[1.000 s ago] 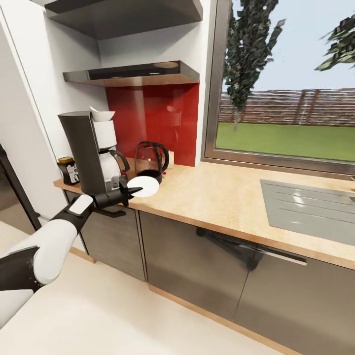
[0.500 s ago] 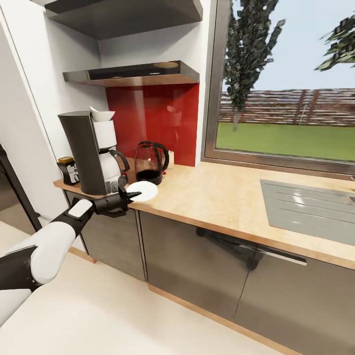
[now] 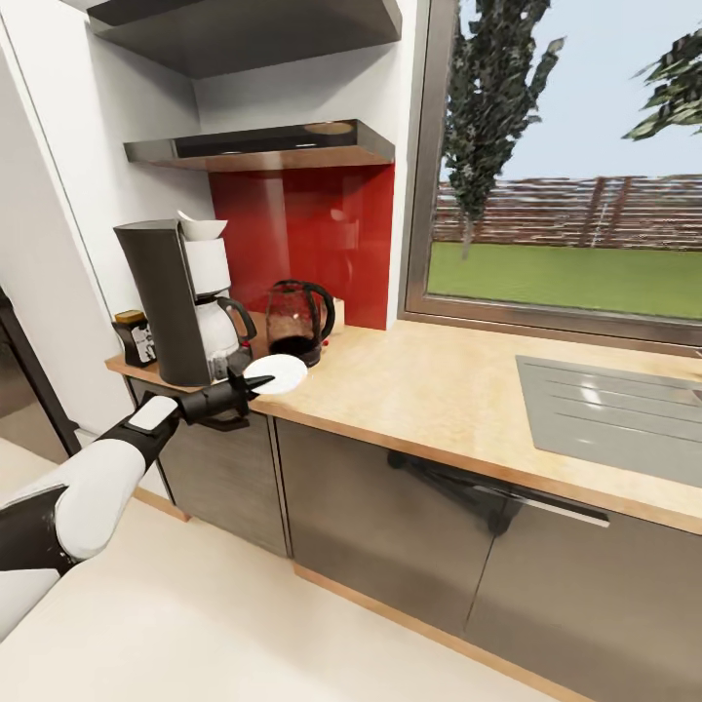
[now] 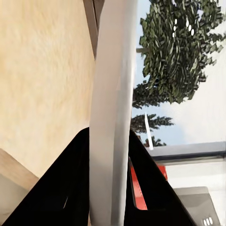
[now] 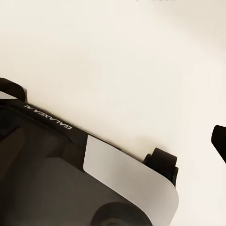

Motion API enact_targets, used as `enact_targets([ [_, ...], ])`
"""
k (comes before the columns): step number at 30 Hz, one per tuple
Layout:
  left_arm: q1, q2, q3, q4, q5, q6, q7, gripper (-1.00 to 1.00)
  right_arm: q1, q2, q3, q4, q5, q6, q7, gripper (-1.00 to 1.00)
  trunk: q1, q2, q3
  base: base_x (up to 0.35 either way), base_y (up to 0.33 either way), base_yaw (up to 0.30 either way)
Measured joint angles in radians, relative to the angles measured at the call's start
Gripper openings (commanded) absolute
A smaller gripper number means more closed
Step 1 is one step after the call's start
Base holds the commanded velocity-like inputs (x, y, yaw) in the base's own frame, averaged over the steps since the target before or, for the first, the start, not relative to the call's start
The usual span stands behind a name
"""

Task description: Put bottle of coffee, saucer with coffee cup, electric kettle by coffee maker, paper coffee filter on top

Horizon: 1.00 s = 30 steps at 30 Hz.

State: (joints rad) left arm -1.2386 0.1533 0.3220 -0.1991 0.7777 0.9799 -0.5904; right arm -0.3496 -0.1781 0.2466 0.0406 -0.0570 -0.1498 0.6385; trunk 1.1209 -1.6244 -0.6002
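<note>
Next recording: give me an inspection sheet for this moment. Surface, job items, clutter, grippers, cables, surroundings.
Surface: countertop of light wood grain, steel sink at its right.
Job's things: coffee maker stands at the counter's left end, paper coffee filter on top of it; bottle of coffee just beyond it at the counter's end; electric kettle beside it on the window side; saucer held low over the counter's front edge in front of the kettle; kitchen shelf above.
Clutter: nothing seen.
Grippers: left gripper shut on the saucer's rim; right gripper's state cannot be told.
Cables: nothing seen.
Surroundings: red backsplash, window onto lawn and trees, pale floor.
</note>
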Motion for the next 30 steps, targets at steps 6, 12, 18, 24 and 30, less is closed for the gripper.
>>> enact_targets([
  [6,0.0,0.001,0.006,0.0,0.0,0.001,-0.001,-1.0,0.0,0.0,0.0,0.0,0.0,0.0,0.0,1.0,0.0,0.0,0.0,0.161,0.049,0.0],
  [12,0.0,0.002,0.008,0.001,0.0,0.001,-0.002,-1.0,0.0,-0.002,0.001,0.001,0.0,0.0,0.005,1.0,0.0,0.0,0.0,0.025,0.008,0.0],
  [18,0.0,0.001,0.008,0.0,0.0,0.001,-0.002,-1.0,0.0,0.0,0.001,0.001,0.0,0.003,0.008,1.0,0.0,0.0,0.0,0.06,0.058,0.0],
  [24,0.0,0.001,0.008,0.001,0.0,0.002,-0.002,-1.0,0.0,0.0,0.0,0.002,0.0,0.002,0.008,1.0,0.0,0.0,0.0,0.094,0.082,-0.107],
  [30,0.0,0.001,0.008,0.001,0.0,0.003,-0.002,-1.0,0.0,0.0,0.0,0.002,0.0,0.002,0.008,1.0,0.0,0.0,0.0,0.008,0.034,-0.195],
])
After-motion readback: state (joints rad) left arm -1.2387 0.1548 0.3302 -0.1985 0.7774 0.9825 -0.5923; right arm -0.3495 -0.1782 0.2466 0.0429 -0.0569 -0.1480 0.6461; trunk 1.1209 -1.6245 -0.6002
